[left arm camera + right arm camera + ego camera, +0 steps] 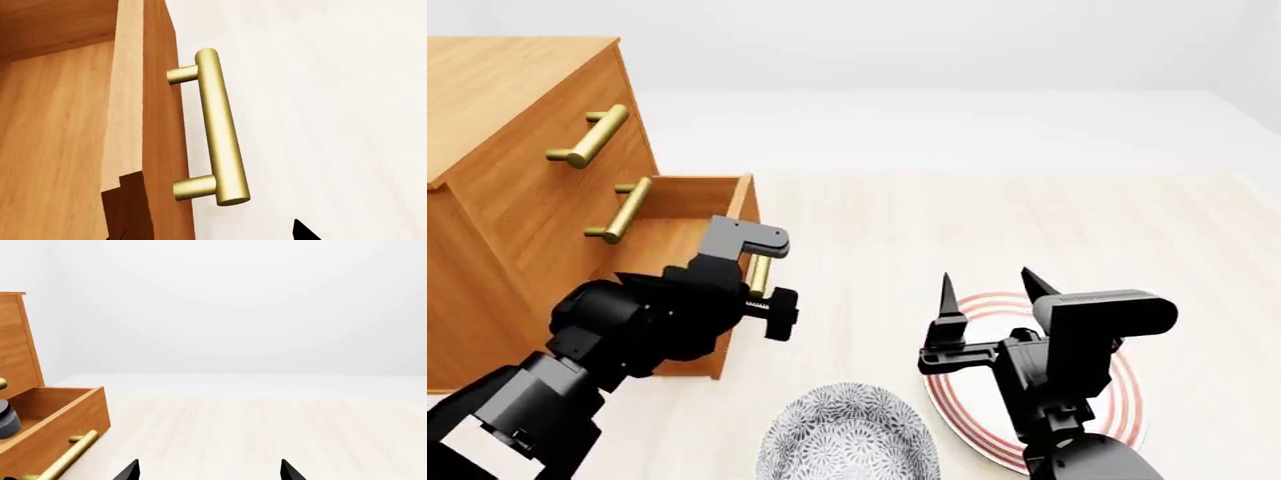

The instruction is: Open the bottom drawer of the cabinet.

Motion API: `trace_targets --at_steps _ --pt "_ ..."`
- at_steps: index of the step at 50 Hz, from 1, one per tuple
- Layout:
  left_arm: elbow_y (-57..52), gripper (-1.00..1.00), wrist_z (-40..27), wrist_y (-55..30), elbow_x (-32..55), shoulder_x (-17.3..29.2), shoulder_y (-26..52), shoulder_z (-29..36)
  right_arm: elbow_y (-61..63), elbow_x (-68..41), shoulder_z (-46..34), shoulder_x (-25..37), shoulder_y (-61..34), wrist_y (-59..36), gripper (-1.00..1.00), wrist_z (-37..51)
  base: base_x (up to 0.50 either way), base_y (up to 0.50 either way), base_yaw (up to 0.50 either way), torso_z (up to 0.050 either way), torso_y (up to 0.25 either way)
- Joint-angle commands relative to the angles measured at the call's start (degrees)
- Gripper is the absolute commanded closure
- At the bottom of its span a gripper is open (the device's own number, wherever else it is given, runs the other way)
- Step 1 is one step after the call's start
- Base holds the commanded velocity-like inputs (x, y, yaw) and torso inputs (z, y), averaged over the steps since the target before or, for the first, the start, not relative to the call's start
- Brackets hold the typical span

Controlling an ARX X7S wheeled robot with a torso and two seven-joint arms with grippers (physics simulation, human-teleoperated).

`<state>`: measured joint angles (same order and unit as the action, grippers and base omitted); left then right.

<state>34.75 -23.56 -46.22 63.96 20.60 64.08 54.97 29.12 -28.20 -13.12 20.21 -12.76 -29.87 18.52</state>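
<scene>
Sliding stiffly out of the cabinet (507, 200), bottom drawer (687, 215) best taken by rigid brass handle (217, 130); left gripper (761, 285) unclear, right gripper (988, 290) spread apart, empty.

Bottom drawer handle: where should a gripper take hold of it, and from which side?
Grip the brass handle mid-bar, between its two posts, coming from the drawer's front. The bar stands off the wood, leaving room for a finger behind it.
</scene>
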Motion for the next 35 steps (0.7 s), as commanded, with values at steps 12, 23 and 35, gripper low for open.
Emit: trace_targets --at_steps 12,23,35 --pt "3.59 -1.0 6.12 2.2 0.63 -6.28 1.78 0.72 0.06 -0.29 0.0 0.39 0.2 0.43 -1.0 0.38 0.0 0.0 0.0 -0.001 0.0" --pt "2.9 -1.0 6.6 2.07 0.99 -6.96 2.05 0.72 -0.05 -0.48 0.01 0.57 0.36 0.76 -1.0 0.43 0.01 0.0 0.0 -0.001 0.0" --pt "2.19 -1.0 6.63 2.02 0.92 -6.83 2.24 0.91 -0.01 -0.66 -0.12 0.79 0.08 0.6 -1.0 0.65 0.0 0.0 0.0 -0.002 0.0"
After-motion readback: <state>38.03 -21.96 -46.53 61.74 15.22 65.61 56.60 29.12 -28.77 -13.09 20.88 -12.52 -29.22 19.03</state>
